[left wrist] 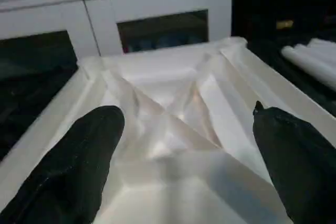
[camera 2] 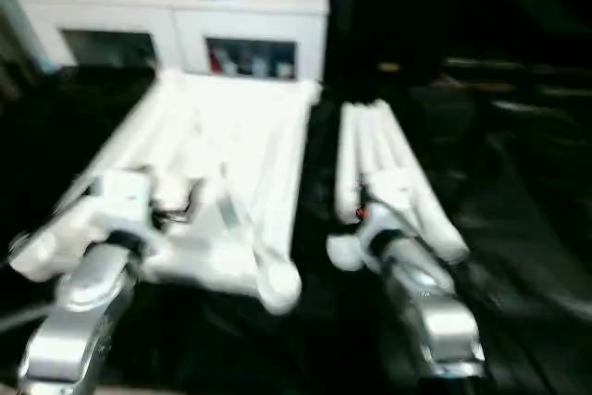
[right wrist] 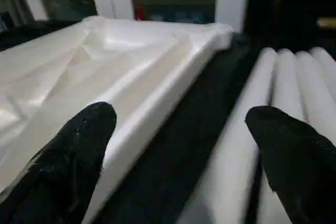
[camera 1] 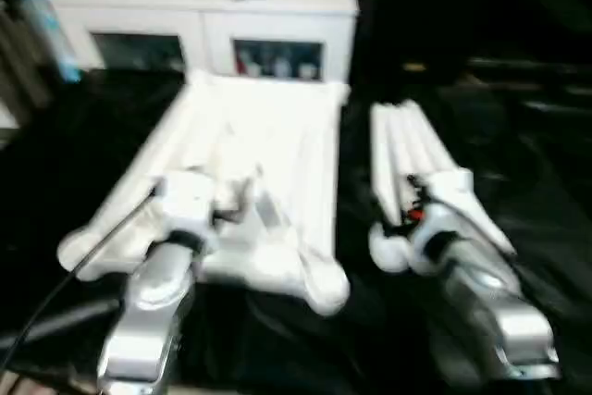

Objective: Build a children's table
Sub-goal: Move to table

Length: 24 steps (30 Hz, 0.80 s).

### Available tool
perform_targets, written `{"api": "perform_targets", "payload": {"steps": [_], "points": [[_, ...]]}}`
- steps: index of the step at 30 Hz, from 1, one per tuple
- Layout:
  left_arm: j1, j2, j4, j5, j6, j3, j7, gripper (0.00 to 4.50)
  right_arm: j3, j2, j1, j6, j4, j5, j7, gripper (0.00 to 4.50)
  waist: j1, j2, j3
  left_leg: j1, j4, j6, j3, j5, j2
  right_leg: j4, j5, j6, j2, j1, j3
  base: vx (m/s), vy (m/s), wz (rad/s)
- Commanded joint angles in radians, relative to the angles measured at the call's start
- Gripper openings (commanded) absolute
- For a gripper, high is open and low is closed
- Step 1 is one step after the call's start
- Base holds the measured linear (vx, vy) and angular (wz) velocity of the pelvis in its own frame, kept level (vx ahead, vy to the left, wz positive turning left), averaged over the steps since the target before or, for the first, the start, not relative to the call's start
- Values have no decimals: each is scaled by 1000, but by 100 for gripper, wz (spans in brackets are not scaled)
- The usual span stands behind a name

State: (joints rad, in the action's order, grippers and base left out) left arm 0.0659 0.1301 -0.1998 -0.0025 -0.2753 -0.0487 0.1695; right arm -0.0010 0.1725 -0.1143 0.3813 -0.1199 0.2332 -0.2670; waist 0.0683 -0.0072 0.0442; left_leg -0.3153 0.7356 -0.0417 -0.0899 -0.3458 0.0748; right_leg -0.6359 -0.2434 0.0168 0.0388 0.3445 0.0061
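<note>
Fingers (left wrist: 79, 166) black, spread | tabletop (camera 1: 277, 136) ribbed white plastic | legs (camera 1: 412, 159) tubular

Showing two silver metallic forearms, rounded and glossy, tapering toward white wrist housings. Left forearm (camera 1: 148, 307) carrying boxy white block at wrist, dark band just behind it, thin black cable trailing off alongside. Right forearm (camera 1: 486, 302) bearing small red mark and dark wiring at wrist. Left gripper (left wrist: 181, 163) showing two thick black fingers (left wrist: 71, 169), matte, rounded at tips. Right gripper (right wrist: 178, 156) showing same black fingers (right wrist: 65, 156), surface looking slightly grainy.
</note>
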Motion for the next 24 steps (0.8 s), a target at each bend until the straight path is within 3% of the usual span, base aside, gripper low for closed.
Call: {"api": "perform_targets", "payload": {"steps": [1,2,3,4,5,6,7,8,9,10,11,12,13,14,15,16,17,18,20,21,22,23,24], "points": [[-9,17,-6,-35,12,-5,56,446,28,10,-4,6,-38,5,-27,450,36,-7,-34,-71,-24,6,17,112,41,150,-338,358,148,-102,129,165,4,27],[-10,19,-6,-47,16,-15,79,446,31,22,-4,10,-41,6,-39,450,33,41,-48,-70,-146,11,16,294,89,95,-107,284,52,-85,35,158,65,17],[-13,34,-5,-52,19,-35,118,446,35,37,-1,17,-48,8,-58,450,29,68,-55,-34,-179,-31,38,317,121,58,-44,208,17,-40,1,168,106,6],[-13,53,-1,-53,25,-59,157,446,40,63,1,21,-56,11,-90,450,-12,90,-80,71,-147,-145,118,560,209,-34,25,99,22,75,-18,168,106,6],[-7,81,2,-80,18,-89,234,446,51,113,0,42,-72,22,-150,450,4,71,-85,68,-107,-186,129,921,225,-23,148,17,67,86,15,154,96,11],[-3,97,3,-98,13,-105,279,446,64,152,2,62,-91,33,-200,450,7,64,-88,63,-96,-168,118,1063,205,-14,214,-8,73,88,21,56,104,13],[24,141,4,-143,-18,-137,394,446,65,219,-4,99,-125,56,-276,450,11,38,-91,43,-74,-114,77,1109,133,18,336,-9,77,72,33,56,104,13],[45,146,-5,-153,-42,-147,415,446,51,242,-14,118,-134,70,-297,450,15,25,-80,-2,-90,-71,25,889,70,26,382,31,60,41,32,-14,90,13],[60,163,-8,-177,-54,-151,462,446,47,264,-18,129,-151,84,-323,450,16,15,-80,-21,-97,-55,13,774,56,22,409,54,61,21,34,0,0,0],[80,168,-5,-191,-64,-154,488,446,38,286,-26,141,-161,103,-348,450,20,16,-76,-50,-117,-33,8,562,65,27,397,99,80,-1,37,0,0,0],[81,168,-5,-192,-65,-154,488,446,38,287,-27,142,-161,103,-349,450,18,21,-72,-52,-125,-26,5,457,72,33,356,125,85,-1,38,0,0,0],[100,178,2,-219,-82,-152,530,446,31,311,-33,158,-175,122,-373,450,11,26,-62,-57,-141,-16,5,283,87,43,249,179,94,-6,37,-60,-47,2],[117,197,15,-237,-87,-155,579,429,29,335,-37,171,-190,136,-397,450,3,26,-53,-55,-155,-6,3,156,96,54,131,212,94,-11,34,-60,-47,2],[136,220,41,-246,-78,-158,631,429,32,367,-37,185,-208,154,-439,450,-8,23,-46,-49,-166,-8,-1,55,105,65,22,230,95,-9,33,-63,-50,3],[144,236,54,-250,-74,-161,662,419,35,388,-35,191,-220,165,-468,450,-11,23,-41,-45,-170,-6,-6,2,108,73,-44,231,94,-6,33,-73,-48,7],[152,257,66,-255,-70,-166,696,408,38,413,-32,197,-232,180,-501,450,-21,17,-32,-39,-180,7,-15,-100,114,84,-192,219,93,-3,33,-73,-48,7],[152,257,66,-255,-70,-166,696,401,38,413,-32,197,-232,180,-501,450,-23,20,-30,-36,-183,17,-17,-132,116,89,-262,207,98,-2,34,-71,-40,5],[155,287,64,-271,-67,-169,744,401,42,440,-35,205,-241,196,-533,450,-32,12,-25,-32,-191,51,-17,-190,121,103,-427,155,102,3,36,-50,-32,1],[159,354,42,-320,-85,-182,860,372,54,495,-61,240,-252,223,-607,450,-35,-12,-34,-32,-192,50,-21,-155,123,102,-413,138,100,5,36,-25,-16,0],[159,357,41,-323,-89,-182,865,372,55,496,-63,241,-253,224,-610,450,-33,-4,-34,-38,-195,47,-18,-134,124,95,-394,138,101,1,37,0,0,0],[164,379,42,-334,-101,-190,905,361,65,505,-79,250,-249,229,-635,450,-35,-9,-35,-41,-195,43,-22,-93,126,91,-347,147,101,3,35,0,0,0],[167,385,48,-331,-95,-195,918,354,72,507,-86,251,-244,231,-647,450,-34,-7,-34,-38,-194,41,-26,-88,126,93,-333,154,99,8,34,0,0,0],[180,399,88,-276,-58,-236,931,344,104,515,-103,236,-210,208,-667,450,-32,30,-33,-32,-197,55,-26,-119,131,92,-298,180,99,14,28,0,0,0]]}}
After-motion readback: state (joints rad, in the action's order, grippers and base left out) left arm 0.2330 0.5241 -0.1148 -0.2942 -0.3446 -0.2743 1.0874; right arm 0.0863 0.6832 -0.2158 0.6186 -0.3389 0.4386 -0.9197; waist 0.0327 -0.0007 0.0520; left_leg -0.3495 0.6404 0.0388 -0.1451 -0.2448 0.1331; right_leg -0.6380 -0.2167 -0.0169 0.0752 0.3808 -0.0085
